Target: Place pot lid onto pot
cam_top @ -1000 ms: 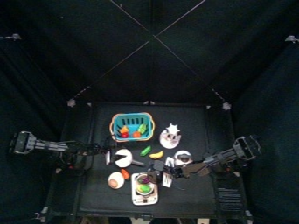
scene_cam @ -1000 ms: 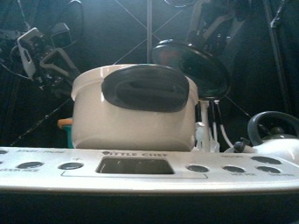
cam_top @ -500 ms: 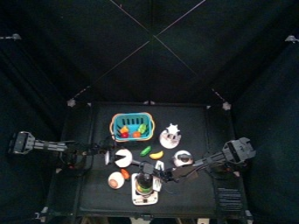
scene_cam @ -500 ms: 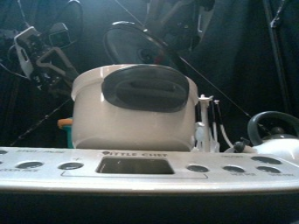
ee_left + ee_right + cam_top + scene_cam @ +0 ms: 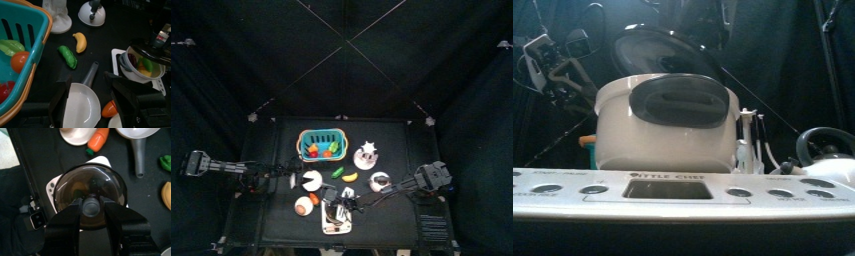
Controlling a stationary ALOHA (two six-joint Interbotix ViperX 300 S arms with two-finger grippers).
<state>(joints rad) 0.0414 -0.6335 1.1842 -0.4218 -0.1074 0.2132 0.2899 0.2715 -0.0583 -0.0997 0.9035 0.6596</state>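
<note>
— Where's the glass pot lid (image 5: pixel 89 187)?

— In my right gripper (image 5: pixel 90 206), jaws clamped on its knob, right above the white pot (image 5: pixel 663 122).

— And the left gripper (image 5: pixel 95 102)?

— Spread wide, empty, over a frying pan (image 5: pixel 81 101); a banana (image 5: pixel 80 41) and cucumber (image 5: pixel 68 56) lie beyond it.

Teal basket (image 5: pixel 27 60); yellow banana (image 5: pixel 80 42); orange carrot (image 5: pixel 98 140).
</note>
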